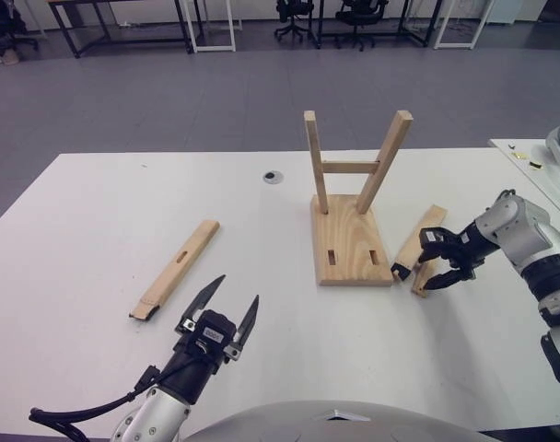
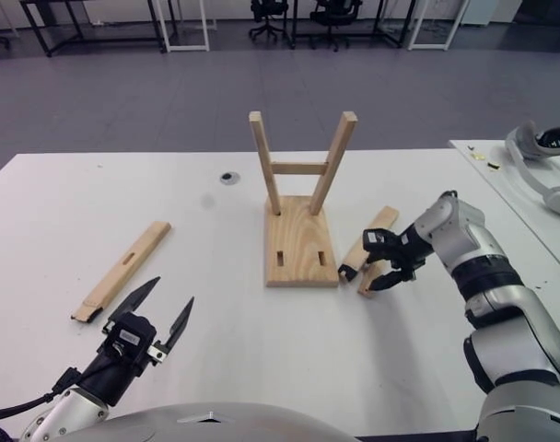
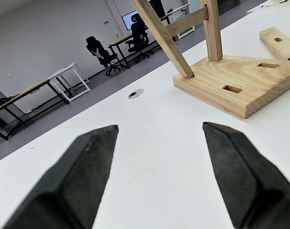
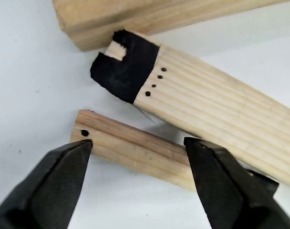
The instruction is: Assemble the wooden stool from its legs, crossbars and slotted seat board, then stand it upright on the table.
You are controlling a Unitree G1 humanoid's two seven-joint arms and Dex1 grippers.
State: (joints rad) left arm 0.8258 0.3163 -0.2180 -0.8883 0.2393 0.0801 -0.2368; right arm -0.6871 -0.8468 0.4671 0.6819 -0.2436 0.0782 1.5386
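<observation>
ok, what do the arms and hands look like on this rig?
Both are black with two tapered, pointed fingers and finely textured pads. The left hand has a small white label at its base and a black cable along a silver forearm. The right arm has silver-grey shells and black joints, ending in the right hand.

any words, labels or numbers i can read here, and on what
No text can be read.
Label on the left gripper: too small to read.
Leg: four black dots by its black tip, no letters.
Crossbar: one black dot at its end.
Screen in the room behind: blurred.
</observation>
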